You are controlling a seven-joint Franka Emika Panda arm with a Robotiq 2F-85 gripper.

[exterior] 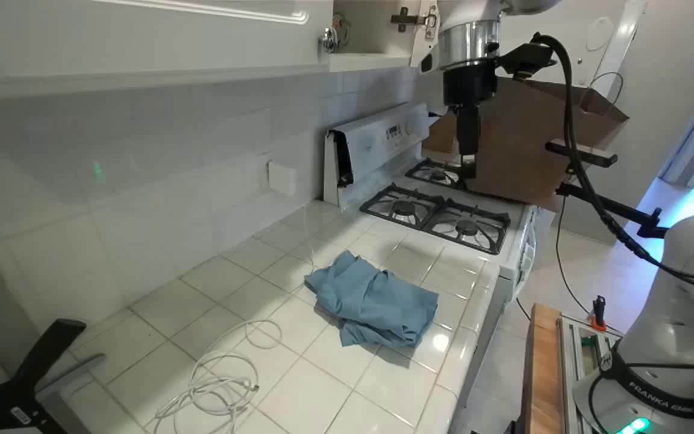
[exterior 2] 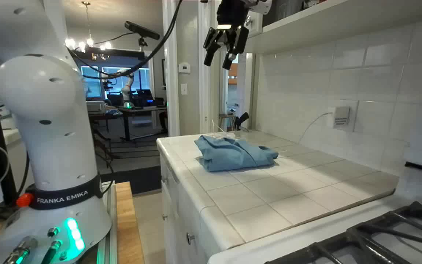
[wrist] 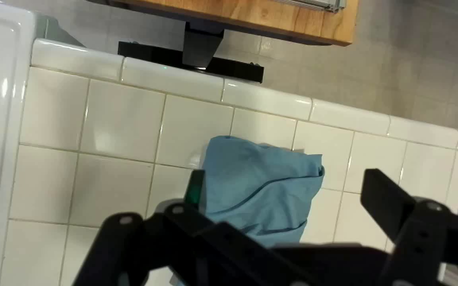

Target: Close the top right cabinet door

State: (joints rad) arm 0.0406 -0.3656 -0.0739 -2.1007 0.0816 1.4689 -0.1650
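Top right cabinet door (exterior: 576,27) hangs open behind your claw (exterior: 467,164) in an exterior view, claw spread and empty, likely for pushing.

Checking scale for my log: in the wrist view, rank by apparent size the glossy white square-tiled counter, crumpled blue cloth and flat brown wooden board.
1. White tiled counter
2. Blue cloth, partly hidden
3. Brown wooden board, cropped at the top

A gas stove (exterior: 428,208), tiled counter (exterior: 311,374) and wall cabinets (exterior: 154,45) mark this as a kitchen.
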